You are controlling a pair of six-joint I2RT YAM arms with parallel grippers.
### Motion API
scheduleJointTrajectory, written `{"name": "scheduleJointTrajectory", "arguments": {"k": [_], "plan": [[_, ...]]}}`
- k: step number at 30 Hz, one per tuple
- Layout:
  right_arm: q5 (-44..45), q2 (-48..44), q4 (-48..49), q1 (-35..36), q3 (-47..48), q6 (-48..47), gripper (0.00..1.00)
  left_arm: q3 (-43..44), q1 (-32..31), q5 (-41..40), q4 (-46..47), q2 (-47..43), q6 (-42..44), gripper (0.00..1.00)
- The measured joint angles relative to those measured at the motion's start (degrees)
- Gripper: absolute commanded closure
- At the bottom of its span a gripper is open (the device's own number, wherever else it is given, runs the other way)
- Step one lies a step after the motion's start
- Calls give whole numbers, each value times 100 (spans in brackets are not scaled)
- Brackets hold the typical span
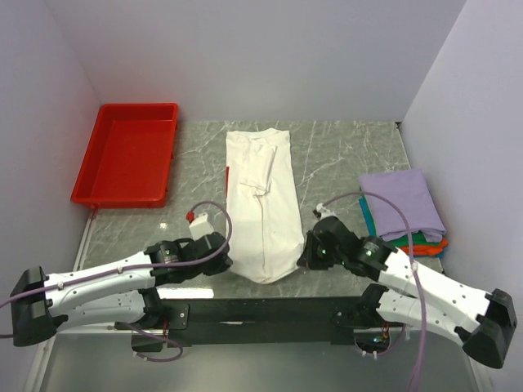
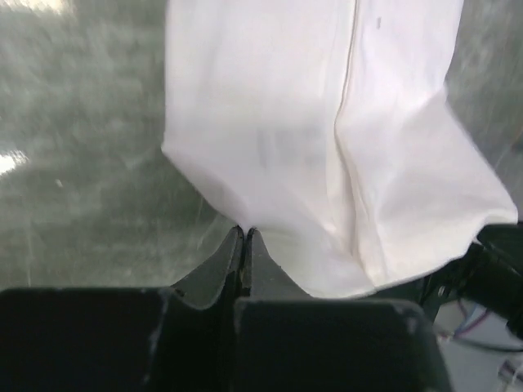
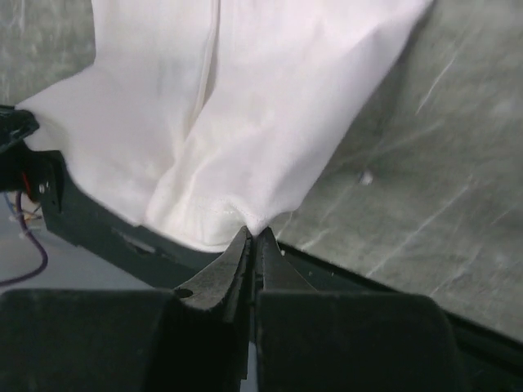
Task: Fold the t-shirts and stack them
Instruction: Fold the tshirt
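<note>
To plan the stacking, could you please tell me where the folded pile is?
In the top view, the folded pile, lavender shirt uppermost, lies on the table's right side, right of the white t-shirt.

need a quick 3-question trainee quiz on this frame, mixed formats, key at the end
1. True or false: the left gripper and the right gripper are each shut on the near end of the white shirt.
2. Which colour tops the stack of folded shirts on the right? A teal, B lavender, C orange.
3. Fill in: the red tray sits at the table's far ____ corner.
Key: 1 true; 2 B; 3 left.
</note>
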Motion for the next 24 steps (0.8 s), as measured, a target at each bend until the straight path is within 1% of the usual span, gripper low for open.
{"name": "scheduleJointTrajectory", "arguments": {"k": [2, 6, 10, 14, 18, 24], "plan": [[-15, 420, 59, -323, 297, -229, 100, 177, 315, -142, 24, 131, 181, 100], [-103, 1161, 225, -1001, 728, -625, 100, 286, 1257, -160, 369, 439, 601, 100], [-238, 1956, 535, -1580, 1222, -905, 100, 501, 1998, -85, 758, 1075, 1029, 100], [-354, 2765, 955, -1982, 1698, -1034, 100, 1226, 2374, -28, 975, 2131, 1410, 100], [-439, 3493, 1169, -2304, 2192, -1121, 100, 2041, 2647, 20, 1147, 3067, 1696, 100], [-546, 4282, 1399, -2507, 2789, -1235, 100, 2675, 2940, 87, 1182, 3775, 1963, 100]]}}
